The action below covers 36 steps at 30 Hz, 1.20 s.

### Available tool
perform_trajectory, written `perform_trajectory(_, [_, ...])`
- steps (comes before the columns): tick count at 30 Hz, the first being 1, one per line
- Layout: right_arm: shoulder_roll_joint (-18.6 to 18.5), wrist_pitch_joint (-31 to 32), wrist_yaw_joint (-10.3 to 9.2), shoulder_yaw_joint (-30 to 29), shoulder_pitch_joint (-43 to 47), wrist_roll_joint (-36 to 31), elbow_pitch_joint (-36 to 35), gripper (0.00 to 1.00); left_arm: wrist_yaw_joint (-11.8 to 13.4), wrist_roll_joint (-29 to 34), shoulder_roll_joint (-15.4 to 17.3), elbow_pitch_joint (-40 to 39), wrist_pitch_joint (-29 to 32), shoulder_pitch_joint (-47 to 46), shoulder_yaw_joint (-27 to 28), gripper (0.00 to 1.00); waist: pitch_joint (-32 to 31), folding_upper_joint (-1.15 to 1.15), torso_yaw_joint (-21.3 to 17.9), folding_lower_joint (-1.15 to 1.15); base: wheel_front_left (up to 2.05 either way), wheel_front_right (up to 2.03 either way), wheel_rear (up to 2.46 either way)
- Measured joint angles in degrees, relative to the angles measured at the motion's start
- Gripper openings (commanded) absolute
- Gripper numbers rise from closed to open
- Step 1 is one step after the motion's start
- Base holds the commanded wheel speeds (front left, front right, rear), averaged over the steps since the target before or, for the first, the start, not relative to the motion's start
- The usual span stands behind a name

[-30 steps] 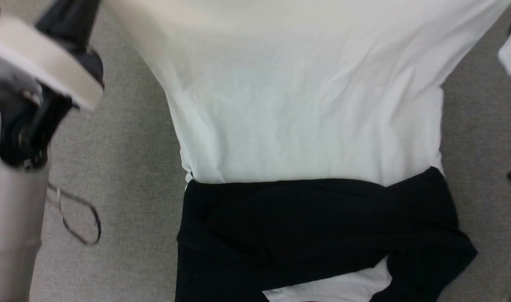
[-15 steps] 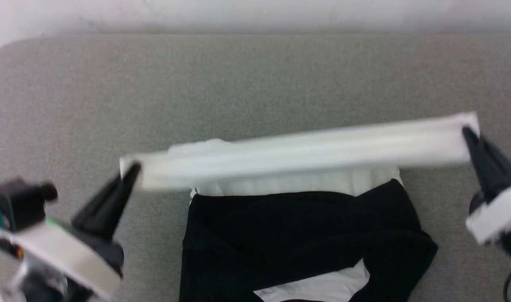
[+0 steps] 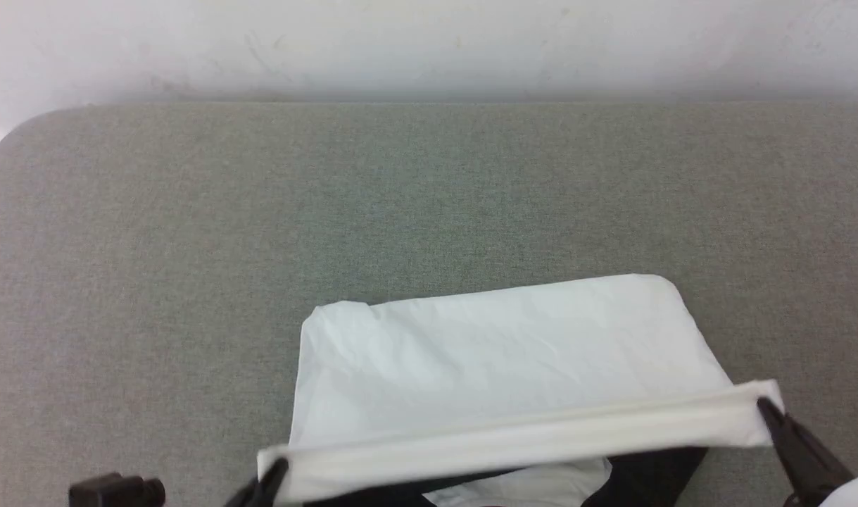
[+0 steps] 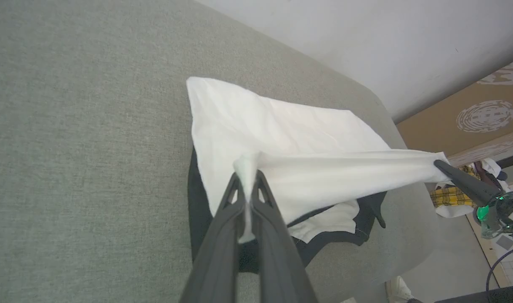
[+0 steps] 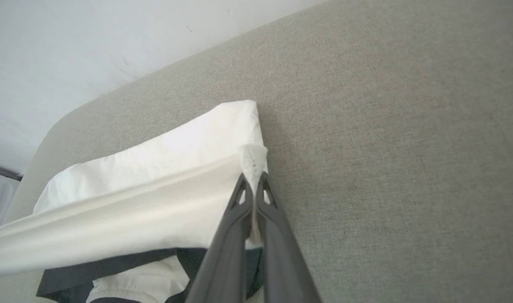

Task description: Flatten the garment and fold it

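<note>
Grey cloth is covering the bench (image 3: 154, 246), and a pale wall (image 3: 429, 42) is standing behind its far edge. The left tool (image 4: 248, 179) is clenching one corner of a white hem (image 3: 527, 440) between its two dark fingers, a tuft of cloth poking out past the tips. The right tool (image 5: 253, 183) is pinching the opposite corner in the same way. Between them the hem is stretching as a taut, raised band near the front of the bench, its right end sitting farther up the head view than its left. From that band the white body of the shirt (image 3: 499, 352) is sloping away and down to a crease resting on the bench farther back, so this half is lying doubled over the rest. Under the band the black sleeves (image 3: 654, 468) and a strip of white are peeking out, lying flat on the bench. The step in hand is looking like the fold that brings the hem over the sleeve end, and it is seeming close to done. To do it well, both tools should be travelling together at one pace, pulling the band tight enough that no slack is bunching. They should then be lowering it until the hem is covering the black sleeves and lining up with the edge below. Levelling the right corner with the left should be making the fold square, and letting go should be waiting until the cloth is resting flat.
</note>
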Motion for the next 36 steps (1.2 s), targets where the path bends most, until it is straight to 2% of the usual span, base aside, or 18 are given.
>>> perform_trajectory(6, [-0.01, 0.07, -0.05, 2.11, 2.76, -0.84, 1.86, 0.00, -0.01, -1.44, -0.13, 2.63, 1.87, 2.34, -2.40, 0.00, 0.04, 0.00, -0.25, 0.01, 0.00, 0.00, 0.00])
perform_trajectory(13, [-0.02, -0.42, -0.07, 5.56, 2.54, -3.13, 6.76, 0.02, -0.16, -0.78, -2.25, 12.24, 2.75, -0.58, -6.28, 0.00, -1.23, 0.00, -0.49, 0.00, 0.00, 0.00, 0.00])
perform_trajectory(14, [-0.02, -0.44, -0.07, 6.11, 2.38, -3.70, 7.40, 0.13, -0.51, -0.62, -2.52, 13.38, 2.80, -1.29, -6.61, 0.00, -1.37, 0.00, -0.56, 0.00, 0.00, 0.00, 0.00])
perform_trajectory(15, [-0.01, -0.51, -0.07, 6.53, 2.20, -3.97, 8.01, 0.40, -0.51, -0.49, -2.94, 14.44, 2.79, -1.93, -6.76, 0.09, -1.49, 0.00, -0.63, 0.00, 0.00, 0.00, 0.00])
perform_trajectory(16, [-0.01, -0.58, -0.07, 6.83, 2.04, -4.17, 8.57, 0.75, -0.51, -0.38, -3.26, 15.24, 2.70, -2.56, -6.97, 0.41, -1.62, 0.00, -0.69, 0.01, 0.00, 0.00, 0.00])
perform_trajectory(17, [-0.02, -0.59, -0.07, 7.12, 1.95, -4.41, 8.98, 1.00, -0.51, -0.22, -3.48, 15.84, 2.52, -3.05, -7.02, 0.76, -1.78, 0.00, -0.74, 0.01, 0.00, 0.00, 0.00])
perform_trajectory(18, [-0.03, -0.58, -0.07, 7.40, 1.94, -4.66, 9.25, 1.00, -0.49, -0.04, -3.69, 16.23, 2.25, -3.41, -6.92, 1.00, -1.95, 0.00, -0.79, 0.01, 0.00, 0.00, 0.00])
perform_trajectory(24, [0.01, -0.40, -0.07, 6.43, 1.97, -4.63, 6.12, 1.00, 0.10, -1.22, -5.16, 14.48, -0.33, -3.69, -4.53, 1.00, -2.97, 0.00, -0.94, 0.00, 0.00, 0.00, 0.00])
perform_trajectory(28, [-0.02, -0.62, -0.07, 2.68, 1.94, -4.54, 2.32, 1.00, 2.03, -1.01, -6.88, 9.93, -6.66, -3.65, 0.35, 1.00, -3.02, 0.00, -0.86, 0.00, 0.00, 0.00, 0.00])
perform_trajectory(32, [-0.08, -1.56, -0.07, -0.76, 0.79, -4.76, 2.07, 1.00, 4.12, 3.93, -8.40, 6.81, -15.52, -4.26, 4.49, 1.00, -2.21, 0.00, -0.55, 0.00, 0.00, 0.00, 0.00])
perform_trajectory(36, [-0.10, -1.37, -0.07, -0.97, -1.55, -5.36, 4.86, 1.00, 5.30, 11.93, -8.45, 6.08, -23.39, -6.55, 5.92, 1.00, -0.84, 0.00, -0.08, 0.01, 0.00, 0.00, 0.00])
